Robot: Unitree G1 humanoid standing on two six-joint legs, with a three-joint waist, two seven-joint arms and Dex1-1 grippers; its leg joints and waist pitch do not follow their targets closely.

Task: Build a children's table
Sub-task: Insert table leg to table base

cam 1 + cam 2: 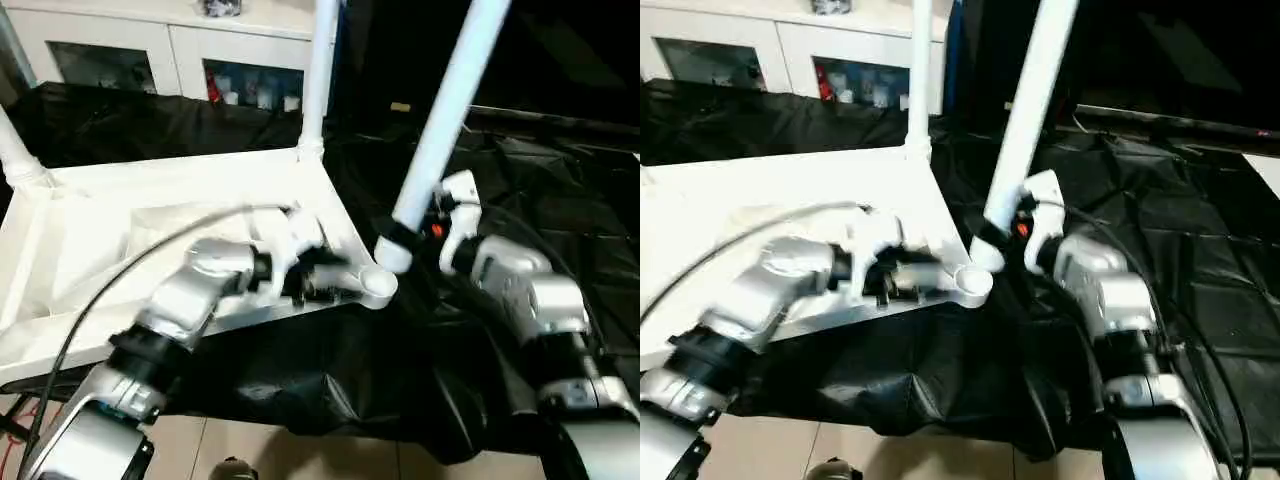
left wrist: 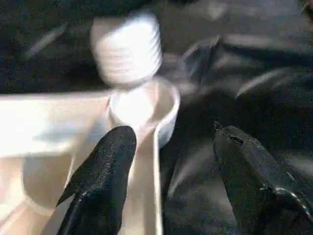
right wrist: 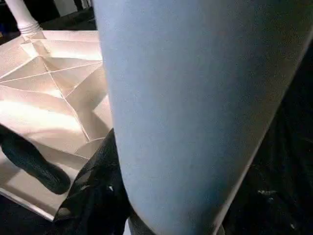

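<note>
I am looking at the white ribbed plastic table top, lying upside down on the black-draped worktop, with white legs already standing in its far sockets. My left pincer is straddling the rim, jaws wide and gripping nothing, I judge to steady the round near corner socket. My right pincer is clamping the long white tubular leg, tilting its threaded end toward that socket.
</note>
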